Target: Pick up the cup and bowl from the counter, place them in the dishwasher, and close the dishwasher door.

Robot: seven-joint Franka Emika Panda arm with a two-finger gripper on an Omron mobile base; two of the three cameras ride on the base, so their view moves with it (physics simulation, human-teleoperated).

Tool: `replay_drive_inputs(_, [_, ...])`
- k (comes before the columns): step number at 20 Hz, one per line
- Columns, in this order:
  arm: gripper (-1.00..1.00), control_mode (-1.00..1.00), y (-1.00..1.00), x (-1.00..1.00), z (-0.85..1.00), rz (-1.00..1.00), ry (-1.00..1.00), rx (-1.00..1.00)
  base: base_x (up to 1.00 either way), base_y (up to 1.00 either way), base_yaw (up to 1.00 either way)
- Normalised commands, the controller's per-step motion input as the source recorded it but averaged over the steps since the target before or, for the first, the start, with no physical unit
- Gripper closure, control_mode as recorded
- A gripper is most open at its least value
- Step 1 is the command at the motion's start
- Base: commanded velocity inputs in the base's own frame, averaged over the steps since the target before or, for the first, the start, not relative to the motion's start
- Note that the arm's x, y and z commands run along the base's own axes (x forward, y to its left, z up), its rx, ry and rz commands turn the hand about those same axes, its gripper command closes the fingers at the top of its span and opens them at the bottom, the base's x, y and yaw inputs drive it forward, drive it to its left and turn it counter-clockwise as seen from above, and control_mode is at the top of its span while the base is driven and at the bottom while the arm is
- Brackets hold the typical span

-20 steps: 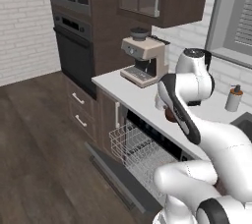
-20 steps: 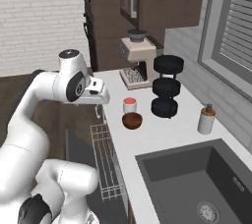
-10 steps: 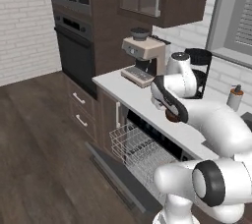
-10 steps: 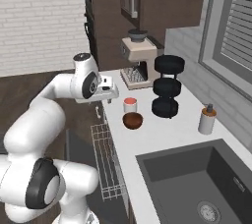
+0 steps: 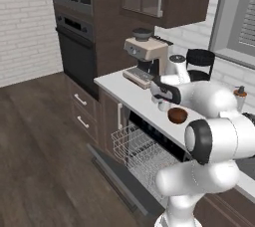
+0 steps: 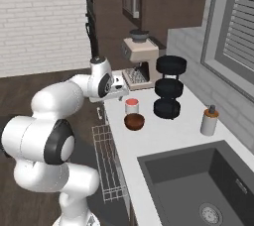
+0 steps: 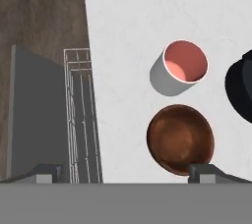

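Cup (image 6: pixel 131 106) and bowl (image 6: pixel 134 121) both sitting on the counter (image 6: pixel 163 138), neither one grabbed yet.

They're touching or nearly so, close to the counter's front edge, just beside the black three-tier rack (image 6: pixel 170 87) and not far from the coffee machine (image 6: pixel 140 64). The gripper (image 7: pixel 125 171) hangs above them with its jaws spread wide and nothing in them, looking down so the bowl (image 7: pixel 180 138) sits nearest its tips and the cup (image 7: pixel 179 69) just past it. The dishwasher door (image 5: pixel 124 181) is dropped open and the white rack (image 5: pixel 144 154) is pulled out below the counter edge. Looks like the reach-in for the first pick; next the hand probably needs to line up over one rim and come down without bumping the other.
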Motion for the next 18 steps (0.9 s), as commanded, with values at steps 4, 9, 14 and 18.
replay_drive_inputs(4, [-1.00, -1.00, -0.12, 0.65, -0.30, 0.00, 0.00, 0.00, 0.00, 0.00, 0.00])
replay_drive_inputs(9, [-1.00, -1.00, -0.04, 0.54, -0.28, 0.00, 0.00, 0.00, 0.00, 0.00, 0.00])
replay_drive_inputs(14, [-1.00, -1.00, -0.01, 0.31, -0.32, 0.00, 0.00, 0.00, 0.00, 0.00, 0.00])
replay_drive_inputs(18, [-1.00, -1.00, -0.01, 0.40, -0.28, 0.00, 0.00, 0.00, 0.00, 0.00, 0.00])
